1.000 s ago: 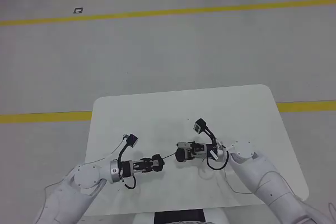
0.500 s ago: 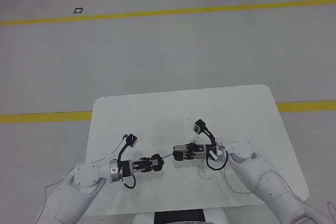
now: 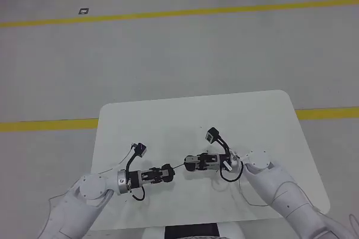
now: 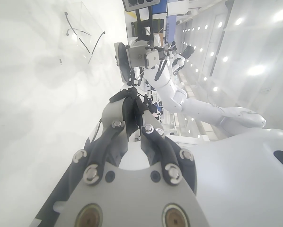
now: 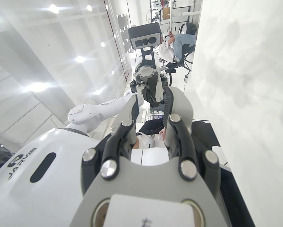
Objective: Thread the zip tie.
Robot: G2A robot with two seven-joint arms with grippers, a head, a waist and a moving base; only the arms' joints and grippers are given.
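In the top view, the left hand [image 3: 167, 173] and the right hand [image 3: 189, 164] face each other tip to tip above the white worktop [image 3: 257, 119]. The thin dark zip tie [image 3: 178, 167] runs between them. Grey floor [image 3: 167, 60] with yellow lines [image 3: 167, 13] surrounds the worktop.

In the left wrist view, the left hand's fingers [image 4: 110, 114] are pressed together, clamped on the zip tie's end. A clear box [image 4: 81, 12] of loose black ties [image 4: 96, 44] lies beyond.

In the right wrist view, the right hand's fingers [image 5: 181, 105] stand apart, with the left hand seen through the gap. Whether the tie touches them cannot be told. Ceiling lights [image 5: 52, 8] shine behind.
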